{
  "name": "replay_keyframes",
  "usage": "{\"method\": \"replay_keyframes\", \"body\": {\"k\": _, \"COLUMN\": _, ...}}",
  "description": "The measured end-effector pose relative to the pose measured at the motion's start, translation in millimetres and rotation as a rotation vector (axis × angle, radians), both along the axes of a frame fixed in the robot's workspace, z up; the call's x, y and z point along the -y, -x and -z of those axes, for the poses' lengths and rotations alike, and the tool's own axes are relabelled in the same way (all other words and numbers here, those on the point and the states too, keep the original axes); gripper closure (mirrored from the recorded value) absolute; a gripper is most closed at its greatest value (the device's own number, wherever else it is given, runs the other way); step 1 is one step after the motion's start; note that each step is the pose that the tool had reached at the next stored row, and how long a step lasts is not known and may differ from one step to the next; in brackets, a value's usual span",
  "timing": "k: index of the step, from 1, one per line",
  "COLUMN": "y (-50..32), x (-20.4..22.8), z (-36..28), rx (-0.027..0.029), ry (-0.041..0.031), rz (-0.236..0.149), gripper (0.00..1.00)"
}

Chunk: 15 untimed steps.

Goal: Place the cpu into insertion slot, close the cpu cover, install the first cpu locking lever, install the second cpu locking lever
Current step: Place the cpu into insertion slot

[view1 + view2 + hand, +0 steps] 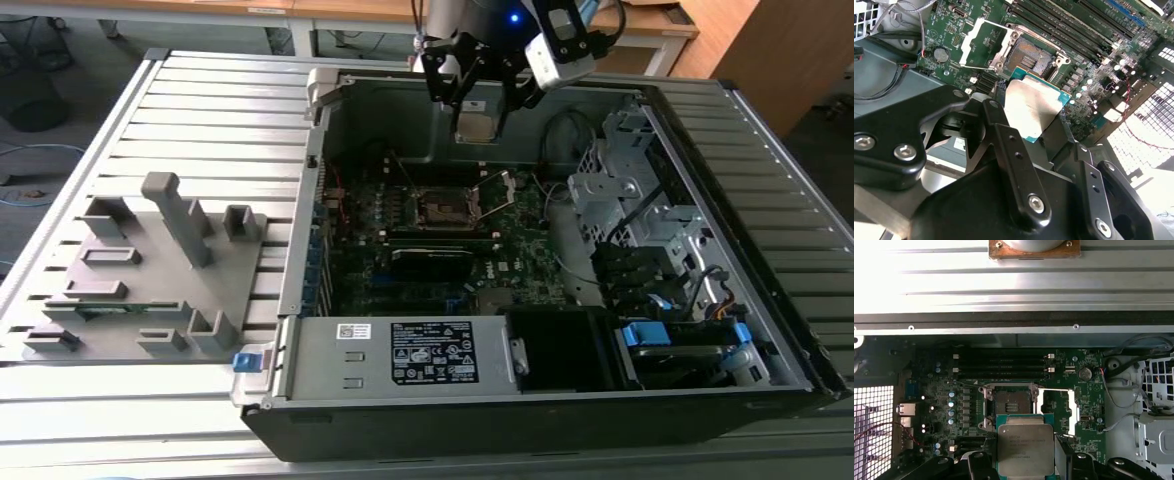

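Currently the claw is clamped on the cpu, holding it flat above the insertion slot, whose cpu cover lies swung aside, leaving the socket clear to receive it.

The cpu has a dull, brushed grey metal top over a green board edge. The insertion slot is dark and matt with a silvery metal rim. The cpu cover is thin, bright metal. The jaws are matt black with shiny screw heads. The desk is ribbed, pale matt metal. The fixture on it looks like matt grey plastic.
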<state>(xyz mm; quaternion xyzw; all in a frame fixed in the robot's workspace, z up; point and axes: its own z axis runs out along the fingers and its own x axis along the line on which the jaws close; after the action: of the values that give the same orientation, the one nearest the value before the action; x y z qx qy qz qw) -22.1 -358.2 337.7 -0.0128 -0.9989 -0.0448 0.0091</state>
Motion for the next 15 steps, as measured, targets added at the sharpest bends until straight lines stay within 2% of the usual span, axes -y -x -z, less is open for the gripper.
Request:
{"method": "replay_keyframes", "body": {"k": 8, "y": 0.0, "x": 0.0, "z": 5.1, "rx": 0.0000, "ry": 0.0000, "rz": 0.000, "gripper": 0.46}}
{"method": "replay_keyframes", "body": {"k": 15, "y": 0.0, "x": 0.0, "z": 7.2, "rx": 0.0000, "ry": -0.0001, "rz": 0.000, "gripper": 0.46}}
